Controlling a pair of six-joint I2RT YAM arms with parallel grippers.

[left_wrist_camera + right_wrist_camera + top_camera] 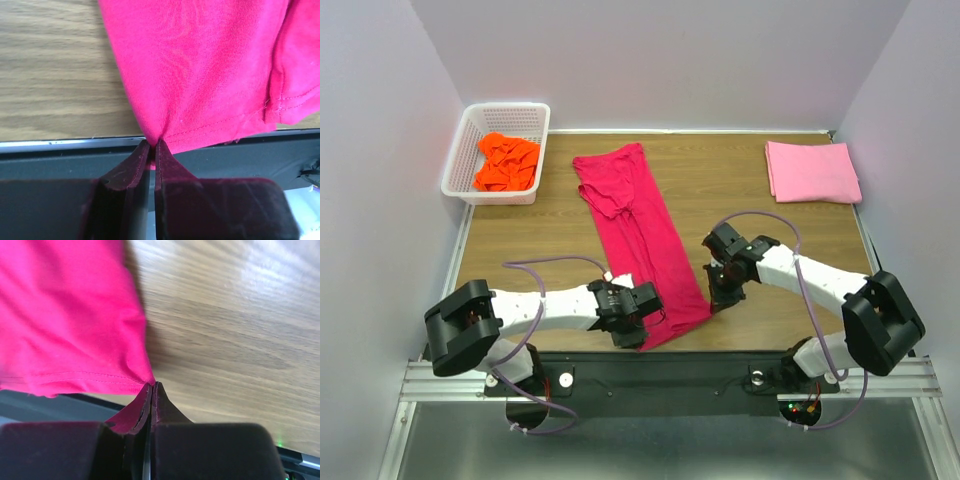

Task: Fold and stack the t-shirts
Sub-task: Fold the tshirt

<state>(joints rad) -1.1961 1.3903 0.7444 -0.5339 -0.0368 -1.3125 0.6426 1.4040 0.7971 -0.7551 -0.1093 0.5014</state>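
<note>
Left gripper (153, 143), right gripper (151, 385) pinch one crimson t-shirt (640, 235); seemingly three total

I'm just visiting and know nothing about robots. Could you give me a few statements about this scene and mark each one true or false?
1. The orange shirt lies in the basket. True.
2. The pink shirt is crumpled in a heap. False: it lies folded flat at the table's far right corner.
3. The left tool and right tool each pinch the red shirt's near edge. True.
4. The red shirt is stacked on the pink shirt. False: they lie apart.
</note>
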